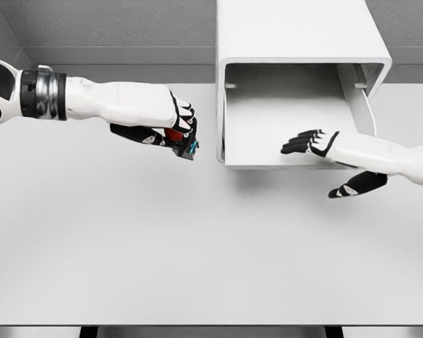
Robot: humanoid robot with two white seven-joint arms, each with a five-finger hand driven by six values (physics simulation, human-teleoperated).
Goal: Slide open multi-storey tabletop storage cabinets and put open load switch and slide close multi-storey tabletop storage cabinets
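Note:
The white storage cabinet (296,42) stands at the back of the table, and its drawer (289,151) is pulled out toward me, empty inside. My left hand (176,134) hovers just left of the drawer, shut on the load switch (185,143), a small red and teal block with a dark body, mostly hidden by the fingers. My right hand (311,143) lies over the drawer's front right part with black fingers spread, holding nothing; its thumb (349,189) hangs below the drawer's front edge.
The pale table (162,253) stretches wide in front of the cabinet. Its front edge runs along the bottom of the view. A grey wall rises behind the cabinet.

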